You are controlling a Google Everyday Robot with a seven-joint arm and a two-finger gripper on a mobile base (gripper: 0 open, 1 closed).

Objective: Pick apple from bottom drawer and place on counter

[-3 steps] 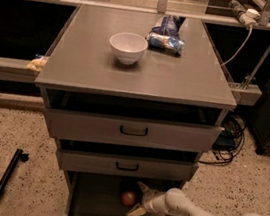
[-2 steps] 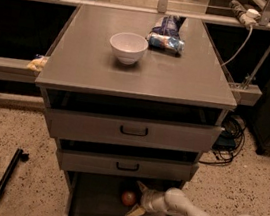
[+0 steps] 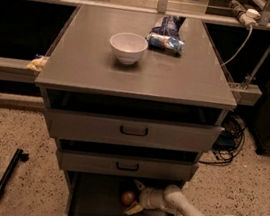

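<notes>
Gripper (image 3: 132,197) sits low centre of frame, inside the bottom drawer (image 3: 94,210). Its cream fingers (image 3: 138,185) are spread wide, one above & one below, tips pointing left. The apple (image 3: 127,198) is right at the tips, between them; can't tell if they touch it. It's small, round, reddish w/ a paler patch, resting on the drawer's flat grey floor.

White arm (image 3: 187,214) runs from the bottom right corner, up and left to the wrist, nearly level w/ the drawer.

Above: two grey metal drawers (image 3: 131,130) w/ black handles, both partly open. The counter (image 3: 180,76) is smooth grey & slightly glossy, w/ a white bowl (image 3: 128,47) & a crumpled blue packet (image 3: 166,36) toward the top of frame. Speckled floor (image 3: 11,127) at left.

Vs 0.7 s ago: apple looks about the same, but the gripper has moved down & a bit sideways, and the arm sits further left & lower in frame.
</notes>
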